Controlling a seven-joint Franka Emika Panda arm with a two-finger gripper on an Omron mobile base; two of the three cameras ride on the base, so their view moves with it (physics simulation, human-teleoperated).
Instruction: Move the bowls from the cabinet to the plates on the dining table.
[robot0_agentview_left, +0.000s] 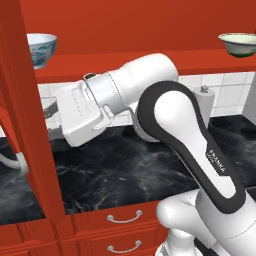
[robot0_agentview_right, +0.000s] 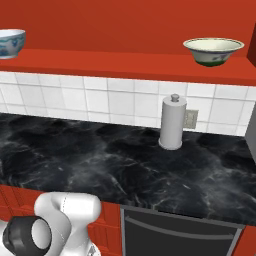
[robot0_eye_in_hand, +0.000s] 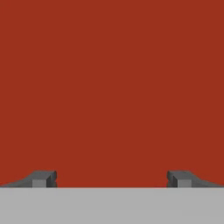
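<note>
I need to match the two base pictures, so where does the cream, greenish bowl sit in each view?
Left base view: cream bowl at the upper right edge, on the red cabinet shelf.
Right base view: upper right, on the same shelf, above the paper towel roll.
Hand view: plain red surface ahead of the open claw; no bowl there.
Shared landmark: the paper towel roll, standing below the bowl in both base views.

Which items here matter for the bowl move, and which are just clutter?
Job:
- white bowl with blue pattern, on the cabinet shelf, left
- cream bowl with green base, same shelf, right
- tool, open, facing a red surface

Lying about:
- paper towel roll, upright on the black marble counter
- wall outlet behind it
- red drawers below
</note>
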